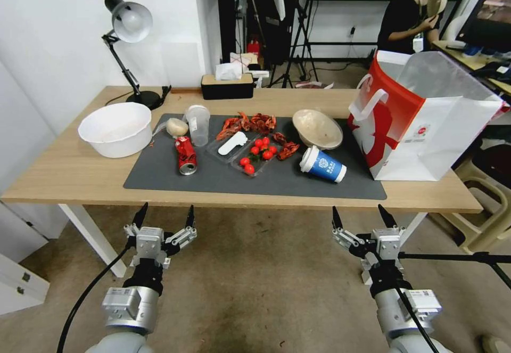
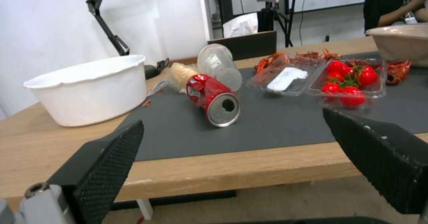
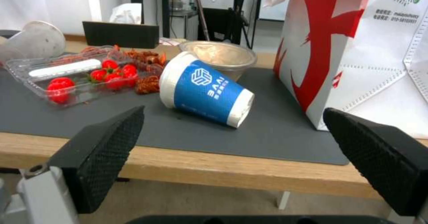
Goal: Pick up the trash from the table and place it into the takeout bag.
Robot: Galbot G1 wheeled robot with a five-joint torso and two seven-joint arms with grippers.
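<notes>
On the table (image 1: pixel 64 174) a dark mat carries the trash: a blue paper cup (image 1: pixel 323 164) (image 3: pixel 205 89) on its side, a beige shallow bowl (image 1: pixel 317 128) (image 3: pixel 219 56), a red soda can (image 1: pixel 186 154) (image 2: pixel 213 98) lying down, a clear plastic cup (image 1: pixel 198 124) (image 2: pixel 219 65) and a small beige lump (image 1: pixel 176 126) (image 2: pixel 180 75). The takeout bag (image 1: pixel 420 118) (image 3: pixel 356 50) stands upright at the table's right end. My left gripper (image 1: pixel 165 217) and right gripper (image 1: pixel 361 217) are open in front of the front edge, above table height, holding nothing.
A large white bowl (image 1: pixel 116 128) sits at the left, a black desk lamp (image 1: pixel 128 28) behind it. A clear tray of tomatoes (image 1: pixel 256 156), red crayfish shells (image 1: pixel 250 123) and a tissue box (image 1: pixel 227 84) are also there. A beige chair (image 1: pixel 487 198) stands right.
</notes>
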